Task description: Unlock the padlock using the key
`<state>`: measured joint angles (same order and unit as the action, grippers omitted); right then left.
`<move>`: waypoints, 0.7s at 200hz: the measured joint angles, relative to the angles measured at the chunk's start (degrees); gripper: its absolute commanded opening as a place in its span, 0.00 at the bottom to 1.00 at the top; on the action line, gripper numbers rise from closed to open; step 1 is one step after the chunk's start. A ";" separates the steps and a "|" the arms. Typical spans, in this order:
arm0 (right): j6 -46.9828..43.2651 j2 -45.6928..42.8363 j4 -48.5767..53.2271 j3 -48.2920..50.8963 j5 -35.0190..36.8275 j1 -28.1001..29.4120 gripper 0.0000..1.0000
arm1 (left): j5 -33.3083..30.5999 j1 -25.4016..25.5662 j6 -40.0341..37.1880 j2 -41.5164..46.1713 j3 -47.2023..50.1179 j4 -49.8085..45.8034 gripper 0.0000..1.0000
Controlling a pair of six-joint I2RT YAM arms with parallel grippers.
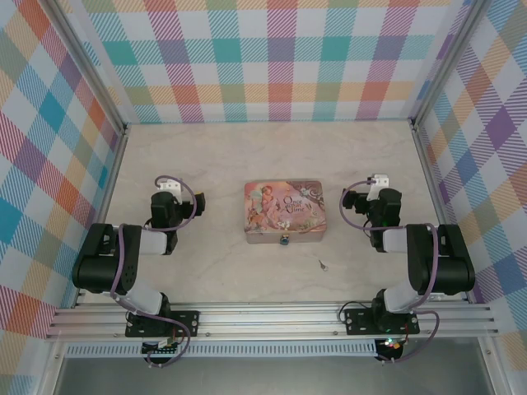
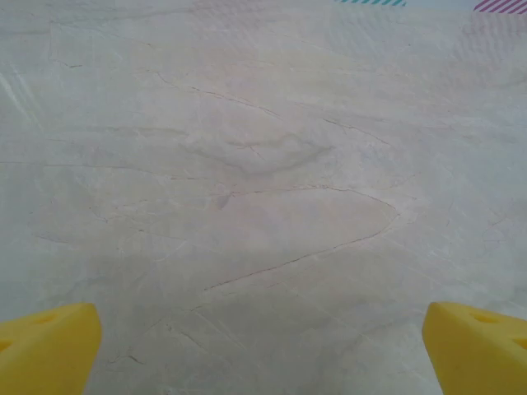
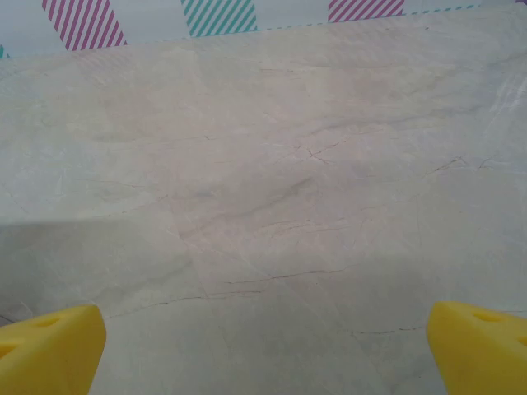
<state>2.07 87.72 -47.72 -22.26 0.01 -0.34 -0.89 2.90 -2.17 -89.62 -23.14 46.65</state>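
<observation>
The padlock (image 1: 283, 240) is a tiny blue-bodied lock hanging at the front edge of a pink illustrated tin (image 1: 284, 210) in the middle of the table. The key (image 1: 323, 264) is a thin silvery sliver lying on the marble a little in front and to the right of the tin. My left gripper (image 1: 169, 189) rests folded back left of the tin, my right gripper (image 1: 376, 184) right of it. Both are open. In the left wrist view the yellow fingertips (image 2: 49, 350) stand far apart over bare marble, and the right wrist's fingertips (image 3: 49, 350) do the same.
Plaid walls (image 1: 263, 58) close the table at the back and both sides. An aluminium rail (image 1: 263, 317) with the arm bases runs along the near edge. Open marble (image 1: 263, 156) lies behind the tin and between the tin and each arm.
</observation>
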 measured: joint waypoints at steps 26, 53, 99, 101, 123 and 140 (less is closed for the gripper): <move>0.00 0.00 0.00 0.00 0.00 0.00 1.00 | -0.02 0.00 0.02 0.00 0.00 0.00 1.00; 0.02 0.00 0.00 0.00 0.00 0.00 1.00 | -0.02 0.00 0.00 0.00 0.00 0.00 1.00; 0.09 -0.02 0.13 -0.02 0.44 0.00 1.00 | -0.20 0.00 0.04 0.00 0.00 0.00 1.00; 0.09 -0.02 0.22 -0.04 0.57 0.00 1.00 | -0.22 0.00 0.04 0.00 0.00 0.00 1.00; 0.48 -2.32 4.42 -0.68 1.90 0.00 1.00 | -1.99 0.00 1.09 0.83 -0.22 -2.05 1.00; 1.05 -7.32 11.02 -2.05 2.43 0.00 1.00 | -2.86 0.00 1.57 4.22 -1.42 -8.07 1.00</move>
<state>3.11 80.40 -36.71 -24.32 2.44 -0.34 -3.75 2.90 -0.60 -85.41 -24.56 38.59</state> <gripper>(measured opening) 0.997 0.999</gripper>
